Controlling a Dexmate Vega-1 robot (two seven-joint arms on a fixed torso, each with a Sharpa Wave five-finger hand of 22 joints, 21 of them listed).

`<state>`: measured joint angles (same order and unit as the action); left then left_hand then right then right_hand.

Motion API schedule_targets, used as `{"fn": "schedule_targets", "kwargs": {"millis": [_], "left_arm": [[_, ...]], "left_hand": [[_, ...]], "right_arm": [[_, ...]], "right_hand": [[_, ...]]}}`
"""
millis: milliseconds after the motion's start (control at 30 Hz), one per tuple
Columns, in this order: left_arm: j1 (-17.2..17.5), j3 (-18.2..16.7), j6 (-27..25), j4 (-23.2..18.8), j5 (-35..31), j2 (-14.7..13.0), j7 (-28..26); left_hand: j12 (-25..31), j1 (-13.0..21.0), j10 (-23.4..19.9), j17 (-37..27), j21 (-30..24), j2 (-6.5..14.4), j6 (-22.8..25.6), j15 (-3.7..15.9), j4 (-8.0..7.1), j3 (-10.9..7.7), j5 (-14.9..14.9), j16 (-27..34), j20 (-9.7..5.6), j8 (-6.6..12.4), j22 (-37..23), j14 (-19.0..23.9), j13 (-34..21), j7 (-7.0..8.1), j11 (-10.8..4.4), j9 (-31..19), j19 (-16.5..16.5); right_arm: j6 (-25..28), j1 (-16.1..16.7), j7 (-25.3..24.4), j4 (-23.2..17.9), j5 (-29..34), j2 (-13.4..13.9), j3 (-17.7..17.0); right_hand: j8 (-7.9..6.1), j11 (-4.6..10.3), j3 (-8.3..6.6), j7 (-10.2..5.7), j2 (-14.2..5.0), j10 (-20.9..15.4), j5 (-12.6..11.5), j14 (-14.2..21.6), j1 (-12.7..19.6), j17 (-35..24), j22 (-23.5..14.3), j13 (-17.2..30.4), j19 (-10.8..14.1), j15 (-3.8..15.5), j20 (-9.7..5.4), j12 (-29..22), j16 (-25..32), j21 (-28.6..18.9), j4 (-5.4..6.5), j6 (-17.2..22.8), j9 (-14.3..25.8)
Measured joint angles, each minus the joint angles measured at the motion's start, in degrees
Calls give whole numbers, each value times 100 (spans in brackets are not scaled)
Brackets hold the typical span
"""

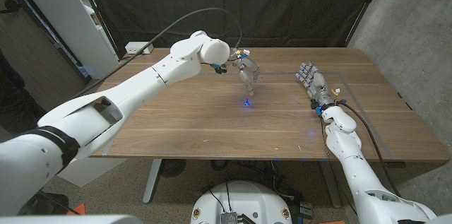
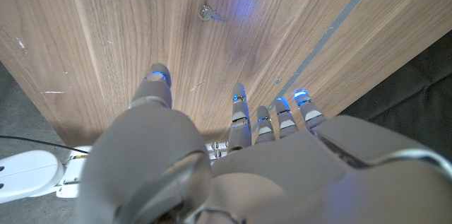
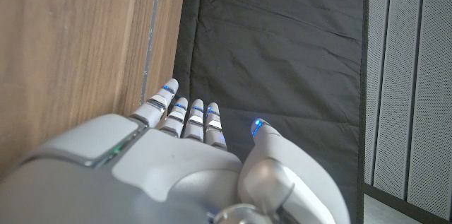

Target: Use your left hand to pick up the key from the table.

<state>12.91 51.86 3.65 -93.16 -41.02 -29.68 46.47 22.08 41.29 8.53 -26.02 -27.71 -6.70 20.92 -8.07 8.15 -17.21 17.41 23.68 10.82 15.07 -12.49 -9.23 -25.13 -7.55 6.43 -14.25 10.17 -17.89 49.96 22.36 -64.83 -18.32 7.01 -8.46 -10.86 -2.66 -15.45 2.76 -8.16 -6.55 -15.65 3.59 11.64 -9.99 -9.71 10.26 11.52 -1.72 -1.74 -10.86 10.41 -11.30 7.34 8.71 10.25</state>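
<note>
The left hand [image 1: 246,71] hangs above the middle of the wooden counter [image 1: 176,125], fingers spread, holding nothing. The key [image 2: 209,15] lies on the counter in the upper middle of the left wrist view, apart from the fingertips [image 2: 158,77]. The right hand [image 1: 311,79], at centre right of the head view, holds nothing, fingers extended side by side.

The head camera looks down over the brown wooden bench [image 1: 212,121]. Each wrist camera looks close along its own hand's palm; all views share the bench surface.
</note>
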Motion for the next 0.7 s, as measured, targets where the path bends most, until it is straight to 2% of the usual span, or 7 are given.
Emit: {"fn": "schedule_targets", "kwargs": {"millis": [333, 433, 700], "left_arm": [[22, 28, 108, 107, -63, 47, -69], [24, 42, 130, 151, -77, 65, -84], [26, 74, 176, 241, -100, 105, -108]], "left_hand": [[73, 90, -92, 0, 0, 0, 213, 49, 23, 23, 0, 0, -39, 150, -1, 49, -33, 29, -91, -102, -21], [88, 120, -114, -1, 0, 30, 233, 49, 23, 23, 0, 0, -39, 150, -1, 49, -53, 49, -70, -128, -21], [133, 218, -206, -17, 0, 23, 438, 121, -2, 47, 0, 0, -79, 327, -1, 122, -78, 112, -101, -221, -62]], "right_arm": [[-45, -59, 35, 136, 11, -16, -23], [-55, -80, 41, 180, 17, -18, -31], [-77, -135, 57, 286, 29, -27, -46]], "right_hand": [[0, 0, -14, 0, 31, 0, 0, 0, -31, 0, 0, 0, 0, 0, 0, 0, 0, 0, -15, 0, 0], [0, 0, -14, 0, 31, 0, 0, 0, -31, 0, 0, -1, 0, 0, 0, 0, 0, 0, -14, 0, 0], [0, 0, -14, 0, 31, 0, 0, 0, -31, 0, 0, -1, 0, 0, 0, 0, 0, 0, -14, 0, 0]]}}
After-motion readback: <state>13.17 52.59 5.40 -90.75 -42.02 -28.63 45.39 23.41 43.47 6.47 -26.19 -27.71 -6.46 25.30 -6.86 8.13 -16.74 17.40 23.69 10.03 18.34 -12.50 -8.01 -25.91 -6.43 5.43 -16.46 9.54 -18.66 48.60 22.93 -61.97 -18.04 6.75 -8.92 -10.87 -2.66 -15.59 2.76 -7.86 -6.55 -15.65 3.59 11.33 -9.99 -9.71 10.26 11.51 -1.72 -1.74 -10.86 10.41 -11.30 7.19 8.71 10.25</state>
